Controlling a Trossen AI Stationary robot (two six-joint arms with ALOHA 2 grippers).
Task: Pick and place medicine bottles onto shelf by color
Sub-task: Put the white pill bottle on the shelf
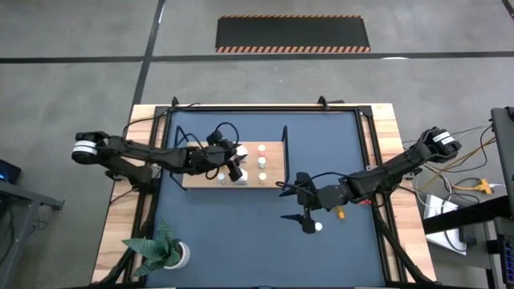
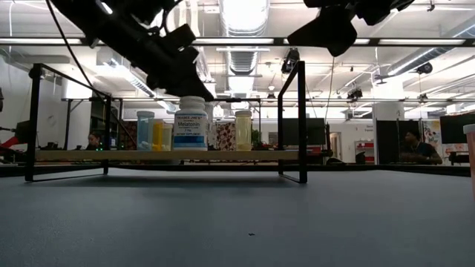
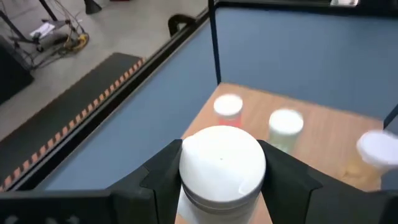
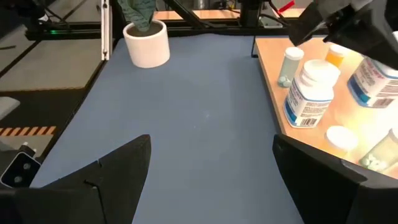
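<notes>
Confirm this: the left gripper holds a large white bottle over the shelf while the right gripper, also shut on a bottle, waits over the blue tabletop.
Wrong on the right gripper: its wrist view shows it open and empty.

White bottle [image 2: 191, 123] on shelf [image 2: 163, 156]: label reads "Trader Joe's", "Melatonin"; smaller print unreadable.

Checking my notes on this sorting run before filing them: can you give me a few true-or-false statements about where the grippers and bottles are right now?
1. The left gripper is closed around a white-capped bottle. True.
2. The right gripper holds a bottle. False: it is open and empty, over the dark blue tabletop.
3. Several bottles stand on the shelf. True.
4. The plant pot sits on the shelf. False: it sits on the tabletop, near a corner.
</notes>
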